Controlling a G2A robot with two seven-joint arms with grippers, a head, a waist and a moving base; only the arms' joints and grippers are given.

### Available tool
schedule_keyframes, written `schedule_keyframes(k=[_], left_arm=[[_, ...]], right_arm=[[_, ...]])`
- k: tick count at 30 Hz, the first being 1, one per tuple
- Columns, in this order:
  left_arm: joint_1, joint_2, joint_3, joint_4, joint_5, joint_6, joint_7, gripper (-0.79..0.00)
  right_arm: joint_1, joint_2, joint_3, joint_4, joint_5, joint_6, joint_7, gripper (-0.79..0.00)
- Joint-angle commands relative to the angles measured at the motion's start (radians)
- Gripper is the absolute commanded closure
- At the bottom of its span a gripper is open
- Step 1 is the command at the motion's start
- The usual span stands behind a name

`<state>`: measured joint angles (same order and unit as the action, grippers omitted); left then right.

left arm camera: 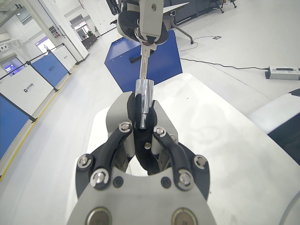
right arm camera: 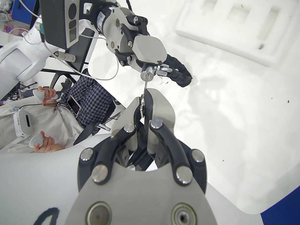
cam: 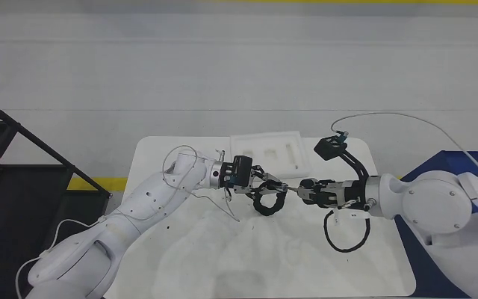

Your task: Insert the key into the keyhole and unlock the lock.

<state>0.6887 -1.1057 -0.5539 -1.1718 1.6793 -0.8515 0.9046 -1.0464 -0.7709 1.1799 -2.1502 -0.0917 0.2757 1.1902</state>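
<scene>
Centre of the top view, left gripper point(cam: 267, 182) clamped on the chrome cylinder point(left arm camera: 144, 94) of a black cable lock point(cam: 267, 205), above a white table point(cam: 373, 261), key point(left arm camera: 144, 59) blade meeting the cylinder's end, right gripper point(cam: 304, 190) pinching the key's head, foam tray point(cam: 270, 152) at upper centre.

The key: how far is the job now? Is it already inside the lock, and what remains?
Done: the left tool is shut on the lock, and the right tool is shut on the key. In hand: the key's tip is at the keyhole, but most of the blade shows outside. Left: push it fully in and turn it; the black cable looks joined to the lock.
</scene>
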Motion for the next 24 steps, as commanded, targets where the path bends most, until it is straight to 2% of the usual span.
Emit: schedule_keyframes(k=[1,24], left_arm=[[0.0,-0.001,-0.002,0.001,0.001,-0.002,0.001,0.0],[0.002,-0.006,-0.016,0.009,0.045,-0.015,0.025,0.0]], right_arm=[[0.002,-0.001,-0.002,0.001,0.001,-0.002,0.001,0.0],[0.035,-0.01,-0.035,0.026,0.003,0.001,0.012,0.0]])
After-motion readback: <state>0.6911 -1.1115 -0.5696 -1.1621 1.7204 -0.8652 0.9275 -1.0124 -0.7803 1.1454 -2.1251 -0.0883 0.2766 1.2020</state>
